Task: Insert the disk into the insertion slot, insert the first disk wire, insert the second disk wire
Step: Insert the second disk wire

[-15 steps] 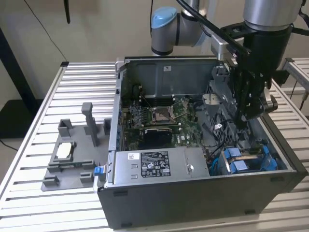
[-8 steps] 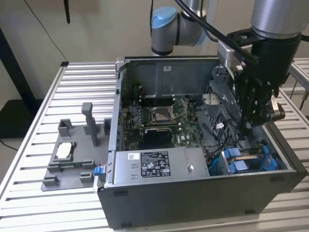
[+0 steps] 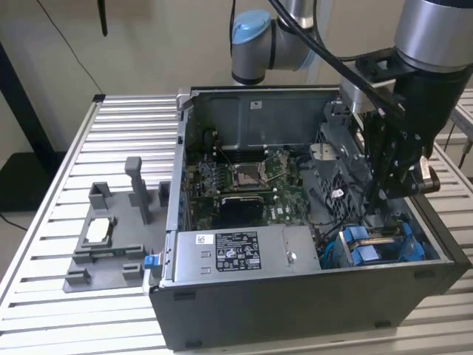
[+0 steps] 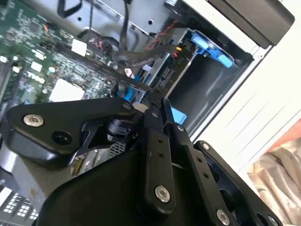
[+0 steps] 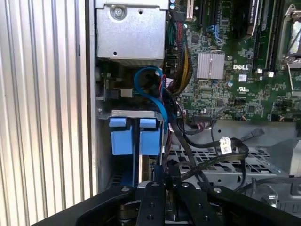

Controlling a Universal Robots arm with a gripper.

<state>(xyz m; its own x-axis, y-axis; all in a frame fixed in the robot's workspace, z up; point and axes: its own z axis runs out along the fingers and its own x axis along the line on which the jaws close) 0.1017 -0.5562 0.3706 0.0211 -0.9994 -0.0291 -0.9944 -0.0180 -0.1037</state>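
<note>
Nearest the lens in both wrist views is my own claw [image 5: 162, 176]: black linkage bars and bolts, fingers brought close together at the tip. In the first wrist view the tips sit at a dark cable end beside the drive bay; I judge they pinch a wire connector, but the contact point is hidden, so I cannot tell for sure.

Key relation: the disk [image 3: 377, 248] lies directly below and just ahead of the claw [image 3: 392, 194] in the exterior view, already seated in the insertion slot [image 3: 410, 255] at the case corner nearest the exterior view's right. Its blue carrier tabs [image 5: 134, 136] show side by side in the first wrist view, long axis running down into the bay, away from the claw. The disk step looks done; the work now stands at the wires.

A blue cable [image 5: 153, 87] loops over the tabs, and black cables [image 5: 202, 146] cross between the claw and the circuit board [image 5: 225, 66].

Room: tight. The power-supply box [image 3: 236, 255] flanks the bay on the exterior view's left, the case wall [image 3: 443, 259] on the other side. The computer case [image 3: 295, 303] stands on a ribbed aluminium worktop [image 3: 118, 140], with a grey fixture plate [image 3: 111, 237] close beside it.
</note>
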